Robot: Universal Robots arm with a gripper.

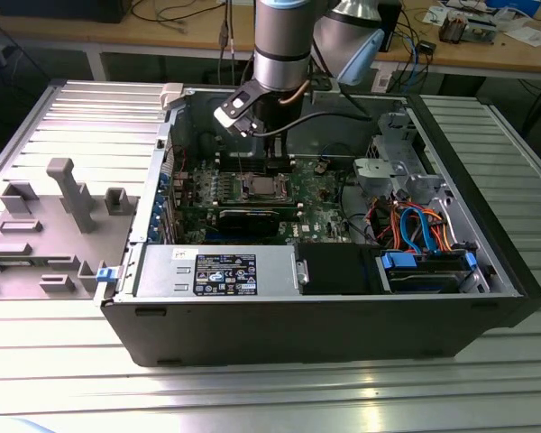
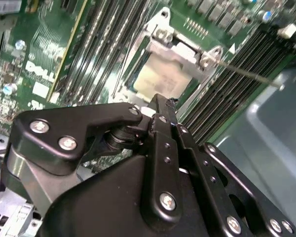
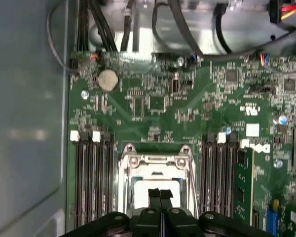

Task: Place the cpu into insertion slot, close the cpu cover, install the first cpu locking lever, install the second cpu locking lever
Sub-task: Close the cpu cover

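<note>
Your pincer (image 3: 160, 194), fingers together and holding nothing, hangs right over the cpu (image 3: 137, 193). If it presses down off-centre, I judge it could scrape the pale top or skid off the cpu cover (image 3: 155, 159). The wire lever (image 2: 246, 73) looks unlatched and might snag. The cpu lies flat and silver-grey in the insertion slot (image 3: 122, 192), mid green board (image 3: 158, 118), between the memory slots (image 3: 91, 182).

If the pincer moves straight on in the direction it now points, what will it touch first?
Most likely the chip, seated inside the silver frame: in the first wrist view the shut pincer aims at its pale top. The gap between them is unclear.
</note>
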